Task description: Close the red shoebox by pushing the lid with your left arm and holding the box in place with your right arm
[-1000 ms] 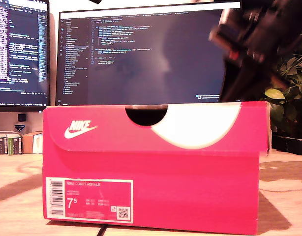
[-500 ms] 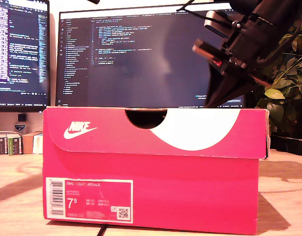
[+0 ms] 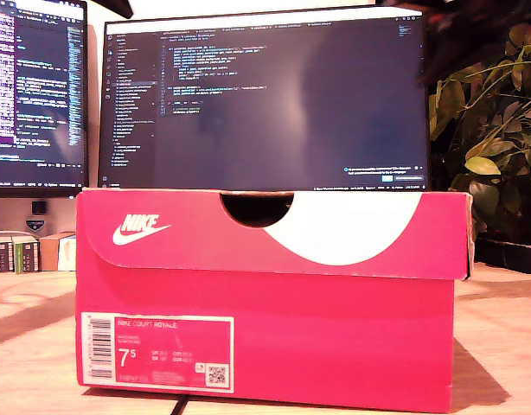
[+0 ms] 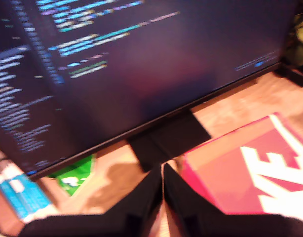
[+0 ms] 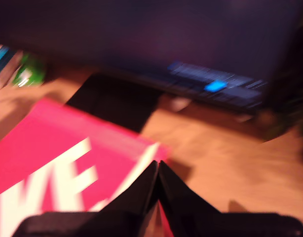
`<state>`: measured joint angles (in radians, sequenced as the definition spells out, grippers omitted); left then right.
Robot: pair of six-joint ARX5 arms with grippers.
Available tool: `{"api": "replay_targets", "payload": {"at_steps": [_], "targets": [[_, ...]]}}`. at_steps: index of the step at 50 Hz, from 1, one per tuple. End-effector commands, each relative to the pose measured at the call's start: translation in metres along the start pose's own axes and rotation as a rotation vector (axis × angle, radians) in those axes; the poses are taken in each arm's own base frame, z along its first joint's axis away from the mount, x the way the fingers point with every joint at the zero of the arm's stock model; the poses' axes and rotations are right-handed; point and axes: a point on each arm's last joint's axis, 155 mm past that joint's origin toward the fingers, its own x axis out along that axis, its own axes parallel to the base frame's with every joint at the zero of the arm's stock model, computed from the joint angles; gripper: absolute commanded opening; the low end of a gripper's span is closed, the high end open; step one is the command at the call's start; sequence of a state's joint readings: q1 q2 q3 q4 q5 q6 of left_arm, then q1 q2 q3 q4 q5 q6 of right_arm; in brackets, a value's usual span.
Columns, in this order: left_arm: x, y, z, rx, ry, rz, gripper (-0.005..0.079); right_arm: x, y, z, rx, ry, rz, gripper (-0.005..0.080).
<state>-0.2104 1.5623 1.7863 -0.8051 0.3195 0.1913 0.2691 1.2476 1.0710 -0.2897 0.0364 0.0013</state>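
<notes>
The red Nike shoebox [image 3: 274,337] stands on the wooden table with its lid [image 3: 352,229] down flat. Neither gripper shows in the exterior view; only a dark sliver [image 3: 118,7] pokes in at the top edge, and a blurred, dark part of an arm at the upper right corner. In the first wrist view my first gripper [image 4: 162,170] is shut, fingers pressed together, hovering off one corner of the box lid [image 4: 240,168]. In the blurred second wrist view my second gripper [image 5: 157,167] is shut too, held in the air over another corner of the lid [image 5: 57,153]. Neither gripper holds anything.
Two monitors [image 3: 265,95] stand right behind the box; the stand [image 4: 166,136] of one sits close to it. A leafy plant [image 3: 495,147] is at the exterior view's right. Small boxes [image 3: 23,251] lie at its left, near a green packet [image 4: 75,175].
The arm that hung over the box's end at the exterior view's right has lifted up and mostly out of that view. The box has not moved, but the lid has come down a little at its right end.
</notes>
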Motion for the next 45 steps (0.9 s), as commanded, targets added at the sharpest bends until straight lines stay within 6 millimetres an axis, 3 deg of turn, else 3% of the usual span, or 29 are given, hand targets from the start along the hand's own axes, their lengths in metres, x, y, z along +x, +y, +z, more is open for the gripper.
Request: {"api": "replay_targets", "payload": {"at_steps": [1,12,20,32,45], "targets": [[0.004,0.008,-0.008,-0.004,0.018,0.01,-0.0019,-0.007,-0.017,-0.002,0.015,-0.007,-0.04,-0.0013],[-0.013,0.023,-0.008,-0.014,0.001,0.051,-0.0019,-0.041,-0.064,0.007,0.043,-0.066,-0.151,-0.0012],[-0.031,0.033,-0.001,-0.014,-0.045,0.092,-0.0019,-0.065,-0.082,0.009,0.051,-0.113,-0.199,-0.0012],[-0.048,0.038,-0.009,-0.015,-0.079,0.135,-0.0019,-0.081,-0.082,-0.011,0.055,-0.127,-0.202,-0.0013],[-0.048,0.034,-0.042,-0.029,-0.093,0.165,-0.0019,-0.089,-0.078,-0.028,0.053,-0.144,-0.2,-0.0013]]}}
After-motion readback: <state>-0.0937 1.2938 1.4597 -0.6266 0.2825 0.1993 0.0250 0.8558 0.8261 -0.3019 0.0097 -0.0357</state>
